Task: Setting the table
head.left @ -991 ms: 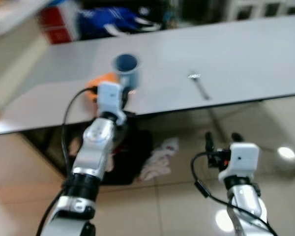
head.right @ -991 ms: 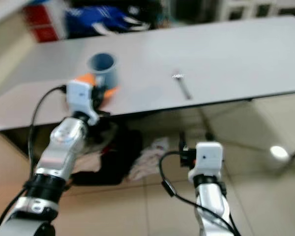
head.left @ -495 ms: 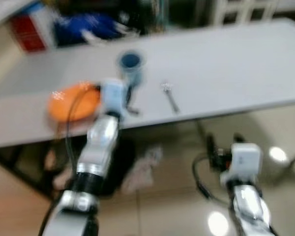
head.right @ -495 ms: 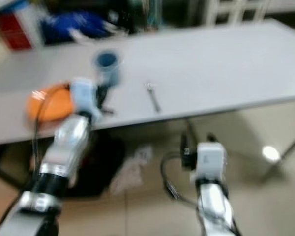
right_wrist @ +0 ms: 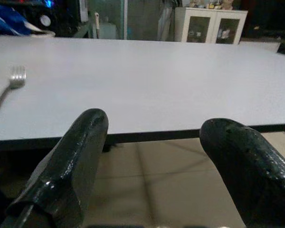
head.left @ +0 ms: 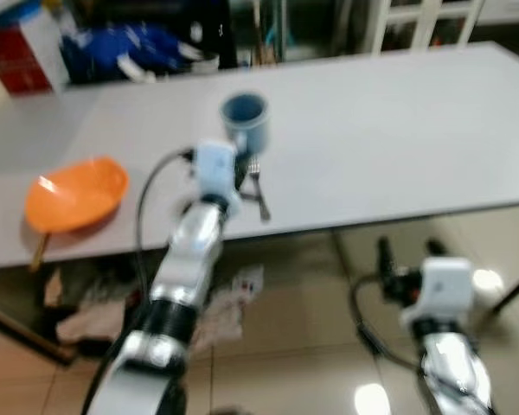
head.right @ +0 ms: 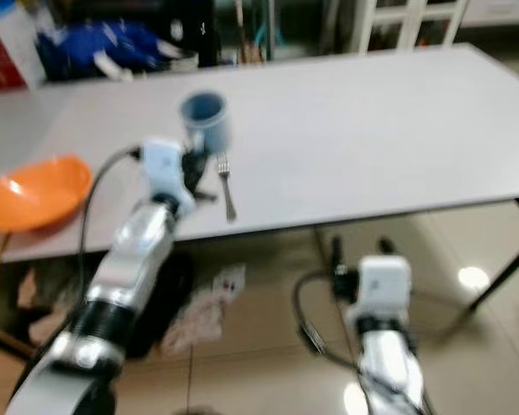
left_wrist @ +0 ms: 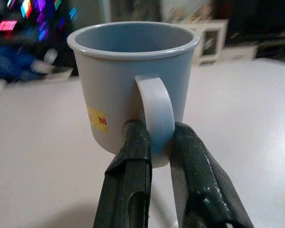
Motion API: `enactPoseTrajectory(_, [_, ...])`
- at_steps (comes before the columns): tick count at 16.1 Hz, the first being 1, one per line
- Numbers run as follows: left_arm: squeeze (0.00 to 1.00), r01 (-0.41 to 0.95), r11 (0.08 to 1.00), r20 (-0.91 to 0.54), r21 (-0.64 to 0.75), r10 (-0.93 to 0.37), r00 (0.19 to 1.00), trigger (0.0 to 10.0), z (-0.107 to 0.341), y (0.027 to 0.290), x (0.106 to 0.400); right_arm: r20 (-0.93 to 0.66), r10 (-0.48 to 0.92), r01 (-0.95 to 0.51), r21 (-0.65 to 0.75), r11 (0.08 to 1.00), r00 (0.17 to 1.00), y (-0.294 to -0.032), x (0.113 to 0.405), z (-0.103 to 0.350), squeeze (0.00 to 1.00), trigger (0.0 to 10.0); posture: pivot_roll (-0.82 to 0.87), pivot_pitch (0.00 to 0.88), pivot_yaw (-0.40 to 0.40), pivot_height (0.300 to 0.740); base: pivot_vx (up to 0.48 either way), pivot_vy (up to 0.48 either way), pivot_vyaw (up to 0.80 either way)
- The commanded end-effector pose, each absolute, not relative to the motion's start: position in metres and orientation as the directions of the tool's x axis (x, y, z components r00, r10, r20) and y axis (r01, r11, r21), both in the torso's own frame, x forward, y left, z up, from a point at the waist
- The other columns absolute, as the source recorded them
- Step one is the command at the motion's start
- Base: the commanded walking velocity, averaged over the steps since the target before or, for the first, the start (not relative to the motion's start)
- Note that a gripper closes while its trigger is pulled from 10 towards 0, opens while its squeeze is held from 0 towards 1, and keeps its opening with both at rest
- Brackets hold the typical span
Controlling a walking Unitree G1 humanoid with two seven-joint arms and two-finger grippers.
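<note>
An upright blue cup is held above the grey table, its handle pinched between the black fingers of my left gripper. That gripper reaches over the table's near edge and is shut on the handle. A metal fork lies just right of it, close to the cup. An orange bowl sits at the table's left near edge. My right gripper is open and holds nothing, just in front of the table's front edge.
A dark bag and crumpled cloth lie on the tiled floor under the table. Blue bags and a red-and-white box stand behind the table, with a white cabinet at the back right. A table leg stands at right.
The view has swung. My left gripper has brought the cup from beside the orange bowl rightwards to beside the fork. The right arm stays low in front of the table.
</note>
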State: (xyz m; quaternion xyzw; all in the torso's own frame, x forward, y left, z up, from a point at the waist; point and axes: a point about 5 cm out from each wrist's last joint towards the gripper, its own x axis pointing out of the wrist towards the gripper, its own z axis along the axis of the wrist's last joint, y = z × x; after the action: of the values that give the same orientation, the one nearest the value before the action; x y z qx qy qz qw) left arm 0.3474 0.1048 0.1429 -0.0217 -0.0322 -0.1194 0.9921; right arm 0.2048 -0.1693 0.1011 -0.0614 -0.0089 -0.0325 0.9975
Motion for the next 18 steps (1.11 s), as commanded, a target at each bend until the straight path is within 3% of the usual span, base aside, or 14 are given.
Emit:
enactPoseTrajectory(1, [0.0, 0.244, 0.969, 0.097, -0.041, -0.239, 0.966, 0.0, 0.153, 0.103, 0.35, 0.017, -0.078, 0.08, -0.116, 0.99, 0.997, -0.173, 0.202, 0.101, 0.0, 10.0, -0.08, 0.0, 0.106, 0.74, 0.48, 0.0, 0.0])
enactPoseTrajectory(5, [0.0, 0.282, 0.959, 0.093, -0.025, -0.279, 0.956, 0.0, 0.157, 0.098, 0.353, 0.004, -0.07, 0.07, -0.117, 0.991, 0.998, -0.17, 0.202, 0.099, 0.0, 10.0, -0.07, 0.0, 0.106, 0.74, 0.48, 0.0, 0.0])
enactPoseTrajectory(14, [0.0, 0.205, 0.978, 0.134, -0.037, -0.198, 0.971, 0.0, 0.166, 0.105, 0.356, -0.016, -0.046, 0.044, -0.122, 0.991, 0.999, -0.167, 0.206, 0.096, 0.0, 10.0, -0.06, 0.0, 0.092, 0.74, 0.48, 0.0, 0.0])
enactPoseTrajectory(18, [0.0, 0.187, 0.982, 0.113, -0.029, -0.183, 0.977, 0.0, 0.166, 0.1, 0.36, -0.019, -0.04, 0.037, -0.123, 0.992, 0.999, -0.166, 0.208, 0.096, 0.0, 10.0, -0.06, 0.0, 0.09, 0.74, 0.095, 0.0, 0.0])
